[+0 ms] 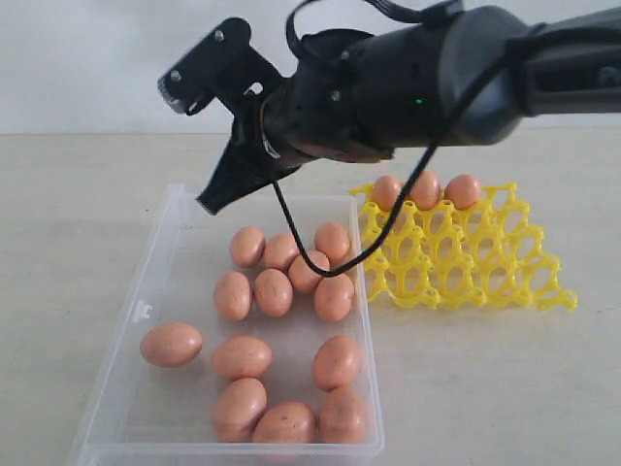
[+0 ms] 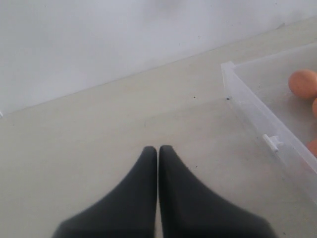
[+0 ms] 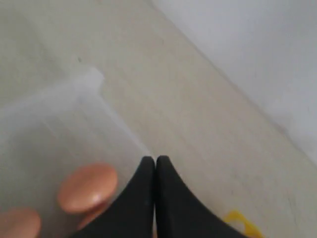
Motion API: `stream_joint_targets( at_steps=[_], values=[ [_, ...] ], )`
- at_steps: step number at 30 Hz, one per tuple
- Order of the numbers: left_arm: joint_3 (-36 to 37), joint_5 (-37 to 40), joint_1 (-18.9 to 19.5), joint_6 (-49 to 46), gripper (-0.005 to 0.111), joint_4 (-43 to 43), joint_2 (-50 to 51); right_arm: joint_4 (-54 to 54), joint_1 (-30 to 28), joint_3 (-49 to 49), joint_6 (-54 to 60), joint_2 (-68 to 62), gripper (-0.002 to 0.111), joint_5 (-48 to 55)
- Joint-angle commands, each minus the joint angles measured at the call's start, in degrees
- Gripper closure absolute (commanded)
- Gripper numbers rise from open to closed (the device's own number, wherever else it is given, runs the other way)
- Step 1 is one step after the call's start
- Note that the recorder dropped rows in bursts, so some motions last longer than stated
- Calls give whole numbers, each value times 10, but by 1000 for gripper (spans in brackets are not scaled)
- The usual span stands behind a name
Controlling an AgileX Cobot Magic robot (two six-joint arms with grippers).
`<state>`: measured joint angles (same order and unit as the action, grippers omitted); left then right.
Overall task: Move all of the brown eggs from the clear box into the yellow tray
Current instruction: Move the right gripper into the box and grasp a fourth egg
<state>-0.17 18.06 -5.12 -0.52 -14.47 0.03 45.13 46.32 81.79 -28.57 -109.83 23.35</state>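
**Thirteen eggs to go, both grippers empty**

Here are the eggs (image 1: 273, 291): I count thirteen lying in the box (image 1: 146, 311), a tight cluster towards its far end, a looser bunch at its near end, and one loner by the latch-side wall. Three more sit in the tray (image 1: 485, 272), just beside the box's opposite wall.

These look light, smooth and round, with a hard shell that will crack under a hard pinch and skid off narrow tips. My call is to grip across the short waist, gently. Start with the loner, where the jaws have room.

The right gripper (image 1: 215, 202) hangs over the box's far corner, jaws pressed together on nothing. The left gripper (image 2: 158, 151) is outside the box on the latch side, jaws also together and empty.

Only the exterior view gives the count and the tray's filled cups, and it never shows the left gripper. The left wrist view adds the latch tab (image 2: 272, 142). The right wrist view, blurred, puts one egg close beside the tips
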Motion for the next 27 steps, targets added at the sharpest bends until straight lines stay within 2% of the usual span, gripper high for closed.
stream_joint_targets(
  at_steps=[1,3,7,9,12,15,21,27],
  values=[
    [2,-1,-1,0,105,-1,0,-277,0,99,292,-59,108,281],
    [2,-1,-1,0,105,-1,0,-308,0,127,295,-75,108,316],
    [2,-1,-1,0,105,-1,0,-337,0,138,310,-85,106,304],
    [2,-1,-1,0,105,-1,0,-353,0,138,310,-92,96,304],
    [2,-1,-1,0,105,-1,0,-362,0,138,297,-107,69,307],
    [2,-1,-1,0,105,-1,0,-357,-1,138,245,-117,52,300],
    [2,-1,-1,0,105,-1,0,-357,-1,138,167,-130,52,274],
    [2,-1,-1,0,105,-1,0,-358,-1,138,138,-156,52,274]
  ],
)
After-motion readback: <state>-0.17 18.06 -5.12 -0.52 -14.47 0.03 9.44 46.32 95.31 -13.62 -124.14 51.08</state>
